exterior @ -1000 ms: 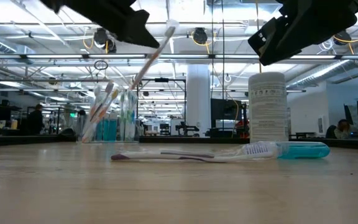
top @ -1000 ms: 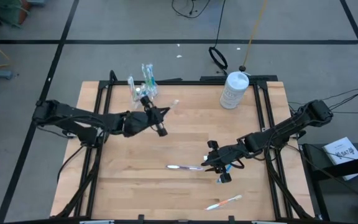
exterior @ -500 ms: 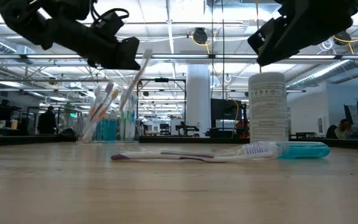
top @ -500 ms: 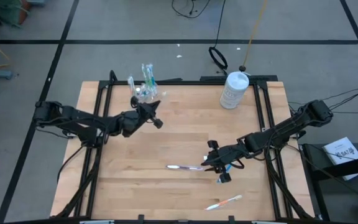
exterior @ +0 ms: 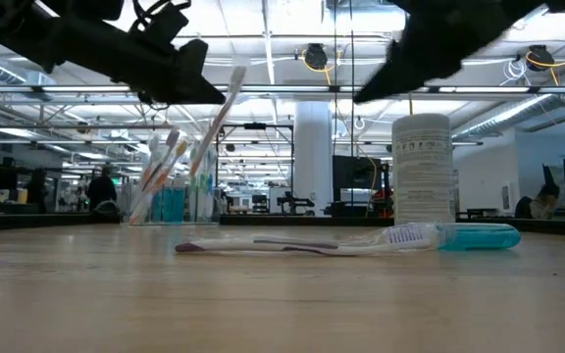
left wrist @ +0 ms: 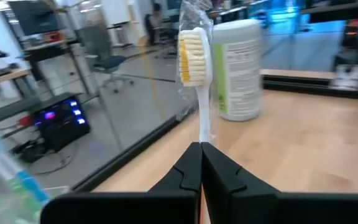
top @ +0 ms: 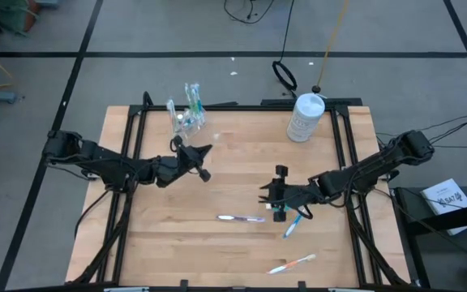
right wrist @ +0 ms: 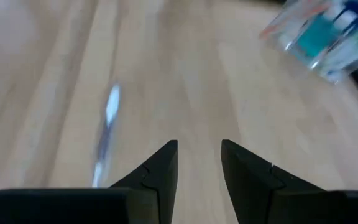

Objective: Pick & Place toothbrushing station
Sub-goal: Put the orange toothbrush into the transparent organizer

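Clamping a toothbrush, left gripper shut, right gripper parted, empty.

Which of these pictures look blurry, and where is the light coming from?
Right wrist view: the table, purple toothbrush and clear cup smear with blur. Left wrist view: the white toothbrush is sharp, the room behind soft. Low view: bright ceiling lamps backlight the arms into silhouettes.

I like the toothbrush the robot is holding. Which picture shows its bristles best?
The left wrist view: the toothbrush stands right before the camera, pinched in the left gripper, its pale bristles plain. The low view shows it as a thin tilted stick. The high view barely shows it, and the right wrist view not at all.
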Available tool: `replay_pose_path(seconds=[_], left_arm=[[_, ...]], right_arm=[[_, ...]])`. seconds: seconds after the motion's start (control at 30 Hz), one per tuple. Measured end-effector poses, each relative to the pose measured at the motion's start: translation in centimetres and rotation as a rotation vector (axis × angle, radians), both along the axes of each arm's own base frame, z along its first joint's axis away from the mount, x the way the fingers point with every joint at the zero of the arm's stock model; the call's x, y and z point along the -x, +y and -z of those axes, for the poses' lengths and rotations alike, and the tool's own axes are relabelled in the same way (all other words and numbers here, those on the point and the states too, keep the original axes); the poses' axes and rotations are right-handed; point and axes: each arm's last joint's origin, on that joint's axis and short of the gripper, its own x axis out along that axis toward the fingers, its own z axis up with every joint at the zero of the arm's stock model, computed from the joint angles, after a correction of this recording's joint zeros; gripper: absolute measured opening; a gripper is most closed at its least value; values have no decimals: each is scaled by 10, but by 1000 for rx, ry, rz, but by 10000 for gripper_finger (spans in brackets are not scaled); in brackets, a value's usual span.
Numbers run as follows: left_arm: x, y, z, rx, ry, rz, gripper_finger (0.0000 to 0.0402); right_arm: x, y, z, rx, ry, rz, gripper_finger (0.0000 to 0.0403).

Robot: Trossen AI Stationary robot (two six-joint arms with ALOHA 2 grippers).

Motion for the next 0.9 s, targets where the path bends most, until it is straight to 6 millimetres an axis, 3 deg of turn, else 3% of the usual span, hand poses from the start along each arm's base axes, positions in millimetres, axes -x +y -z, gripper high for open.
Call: replay_pose_path(seconds=[0.2,0.33,0.43,0.53,0.63,0.9], left_arm=[[0,-15,0,-19,20,123,3],[-1,-21,0,-39,36,192,2],[-2,-27,-2,-78,44,338,4],[-3,-30,-4,-116,34,453,2],[-3,-31,-6,-122,20,468,4],[-4,-31,-6,-131,22,483,5]], right_arm=[[-15,-12,5,-130,-347,-64,114],[-16,-23,19,-106,-497,-89,114],[-22,-37,19,-106,-603,-45,114],[-29,-49,20,-122,-654,-90,114],[-37,-59,24,-156,-661,-157,114],[-69,-72,34,-175,-647,-121,114]])
